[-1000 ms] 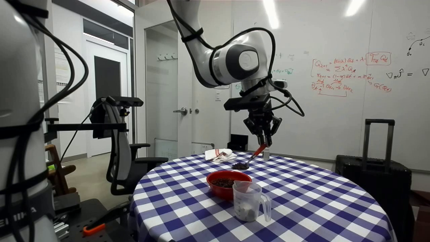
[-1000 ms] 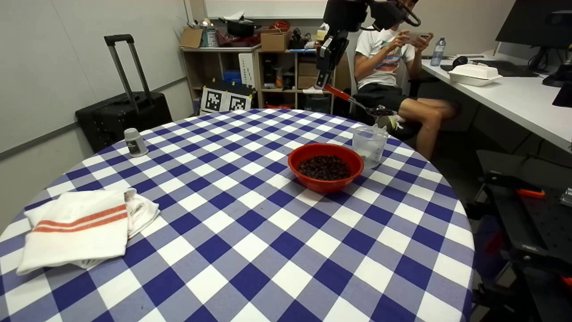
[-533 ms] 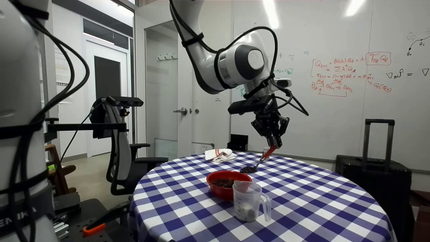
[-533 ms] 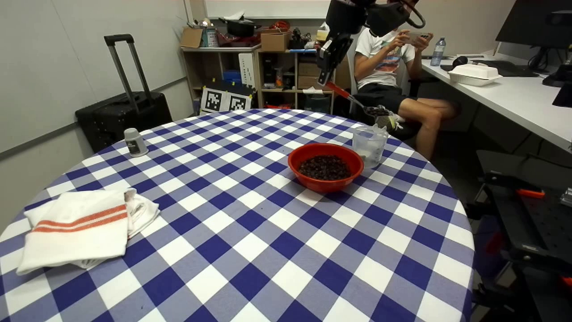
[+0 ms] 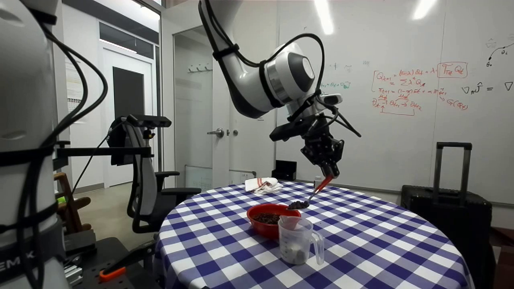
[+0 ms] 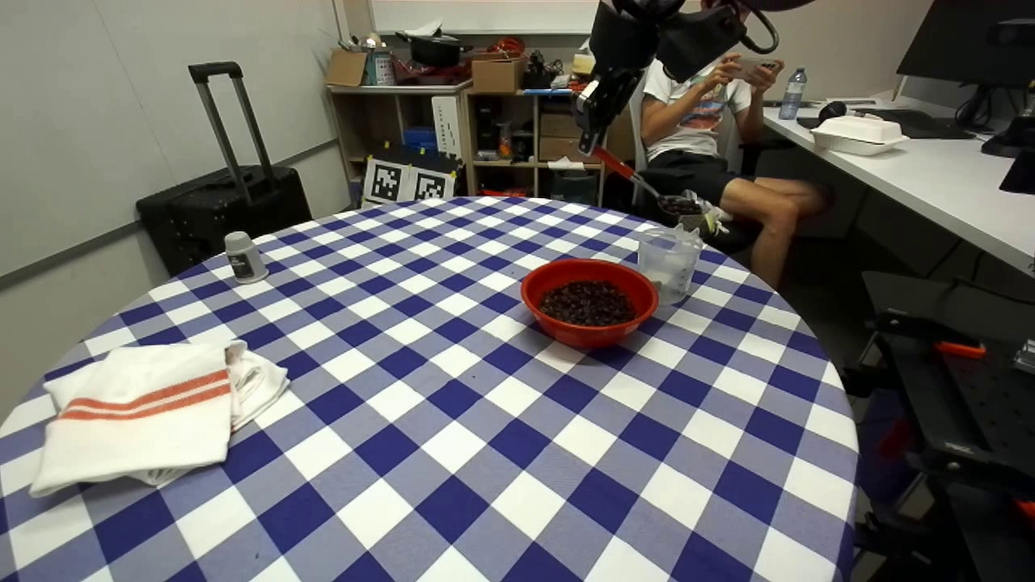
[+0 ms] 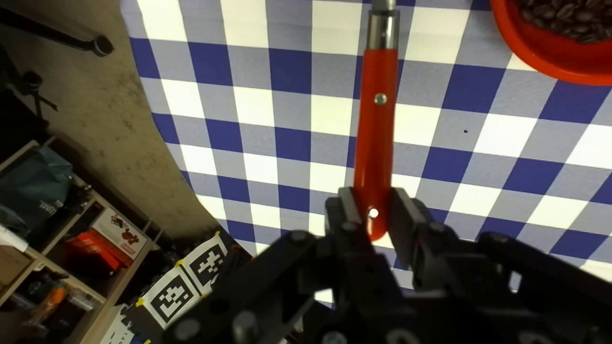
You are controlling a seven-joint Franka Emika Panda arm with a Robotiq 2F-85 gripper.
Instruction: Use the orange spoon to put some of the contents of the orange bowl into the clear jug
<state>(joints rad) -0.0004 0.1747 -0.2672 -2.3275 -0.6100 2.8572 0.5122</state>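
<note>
The orange spoon (image 7: 377, 124) has a red-orange handle, and my gripper (image 7: 374, 210) is shut on its end, one finger pad at either side. Dark beans heap its metal head (image 5: 298, 205), which is cut off at the top of the wrist view. The head hangs above the table and shows over the clear jug's rim in both exterior views; whether it is straight above I cannot tell. The orange bowl (image 6: 590, 335), holding many dark beans, stands beside the clear jug (image 5: 295, 237). Pale greyish matter shows low in the jug, which is outside the wrist view.
A white towel with orange stripes (image 6: 145, 412) and a small grey-white container (image 6: 245, 259) lie elsewhere on the round checked table (image 6: 453, 485). A black suitcase (image 5: 445, 216) stands behind the table. A person (image 6: 699, 113) sits beyond the table's edge.
The gripper and loaded spoon have moved right and a little down in an exterior view, and the wrist has tilted more. The spoon stays gripped; bowl and jug have not moved.
</note>
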